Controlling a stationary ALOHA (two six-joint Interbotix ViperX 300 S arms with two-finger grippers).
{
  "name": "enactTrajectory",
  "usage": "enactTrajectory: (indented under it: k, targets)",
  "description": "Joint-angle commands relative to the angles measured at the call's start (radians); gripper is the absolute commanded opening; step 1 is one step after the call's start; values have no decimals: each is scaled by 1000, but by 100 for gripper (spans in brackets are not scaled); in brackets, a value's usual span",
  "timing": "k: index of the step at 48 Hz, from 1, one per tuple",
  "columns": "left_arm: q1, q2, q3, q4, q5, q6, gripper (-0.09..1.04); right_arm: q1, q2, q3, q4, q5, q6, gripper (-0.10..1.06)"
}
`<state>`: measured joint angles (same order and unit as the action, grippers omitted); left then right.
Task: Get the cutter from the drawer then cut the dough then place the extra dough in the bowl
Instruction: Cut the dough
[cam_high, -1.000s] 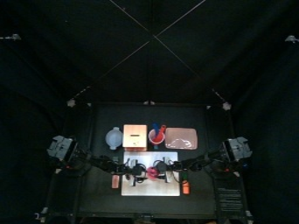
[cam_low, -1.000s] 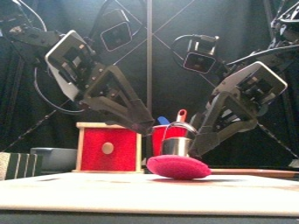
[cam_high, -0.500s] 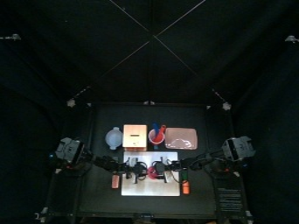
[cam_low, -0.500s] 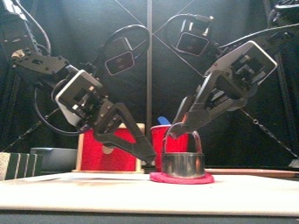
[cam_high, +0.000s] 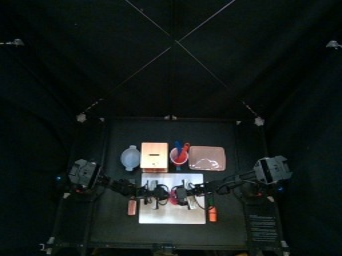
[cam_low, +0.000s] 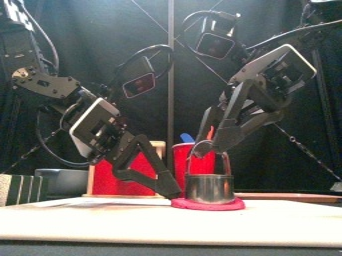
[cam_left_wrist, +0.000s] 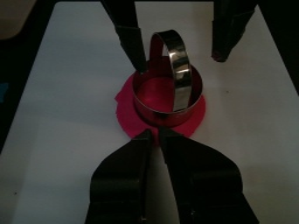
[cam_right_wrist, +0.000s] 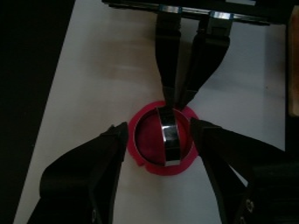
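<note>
The cutter (cam_low: 210, 187) stands upright on the pink-red dough (cam_low: 201, 204), low and a little right of centre in the front view, its flat metal handle arched over the ring. The dough lies flat on the white cutting board (cam_high: 154, 212), which fills the lower middle of the top view.

My right pincer (cam_right_wrist: 162, 125) comes down from the upper right of the front view and is released. Its two jaws are spread, one on each side of the ring, with the handle between them. I cannot tell whether either jaw touches the metal.

My left pincer (cam_left_wrist: 156, 147) reaches in low from the left of the front view. Its jaws are clenched almost tip to tip at the dough's edge, just beside the ring. Whether any dough is pinched between them I cannot tell.

Behind the board, across the middle of the top view from left to right, stand the blue-grey bowl (cam_high: 130, 157), the wooden box (cam_high: 155, 155), the red cup (cam_high: 179, 154) and the pink tray (cam_high: 211, 158), all apart from the cutter.
</note>
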<state>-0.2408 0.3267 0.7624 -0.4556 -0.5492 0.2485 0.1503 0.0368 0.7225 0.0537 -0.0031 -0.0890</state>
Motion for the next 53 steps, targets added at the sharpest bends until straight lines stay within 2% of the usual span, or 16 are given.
enactTrajectory:
  k: [1, 15, 29, 42, 53]
  targets:
    - [8, -3, -31, -11, -9, 2, 59, -6, -12, -25, -2, 8, 0, 90]
    - [9, 28, -34, -46, -6, 2, 59, -23, 14, -40, -5, 28, 0, 85]
    - [9, 28, -28, -52, -2, 2, 59, -32, 20, -72, -37, 75, 0, 65]
    - [9, 35, -25, -61, -3, 2, 59, -31, 11, -123, -48, 195, -2, 45]
    - [9, 40, -23, -63, 0, 2, 59, -32, -52, -118, -69, 209, 0, 42]
